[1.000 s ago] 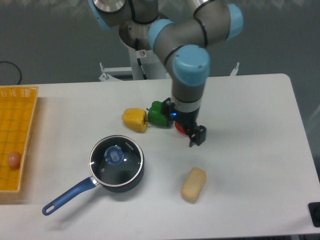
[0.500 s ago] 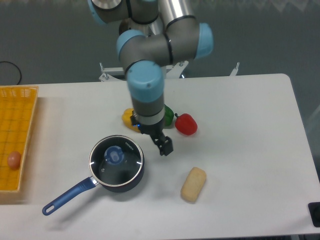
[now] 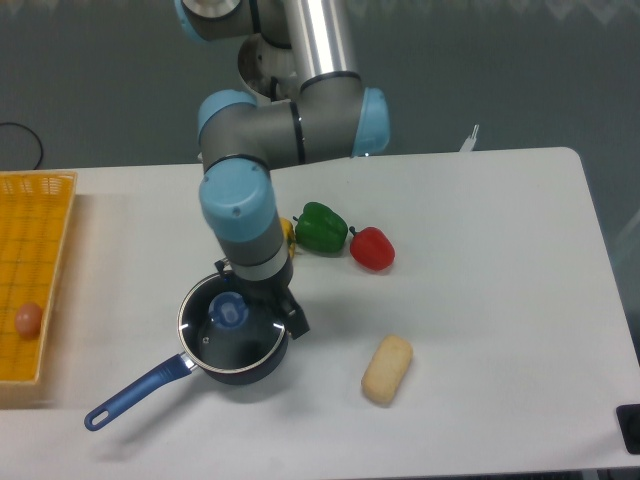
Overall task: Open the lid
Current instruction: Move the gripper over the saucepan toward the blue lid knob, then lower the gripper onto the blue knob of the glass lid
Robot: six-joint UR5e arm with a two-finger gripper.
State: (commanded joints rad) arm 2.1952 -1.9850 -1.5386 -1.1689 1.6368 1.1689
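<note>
The round transparent glass lid (image 3: 233, 330) sits on the dark saucepan (image 3: 150, 381) at lower left. Your gripper (image 3: 283, 312) is just right of its blue knob (image 3: 230, 309); the jaws are open.

Arm (image 3: 245, 225) crowding lid (image 3: 232, 325) from behind

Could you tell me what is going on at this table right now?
The arm has swung in over the saucepan, and its gripper now hangs by the pan's right rim. The glass lid sits on the pan, its blue knob not yet grasped. The jaws are open. Peppers and a bread roll lie nearby.
</note>
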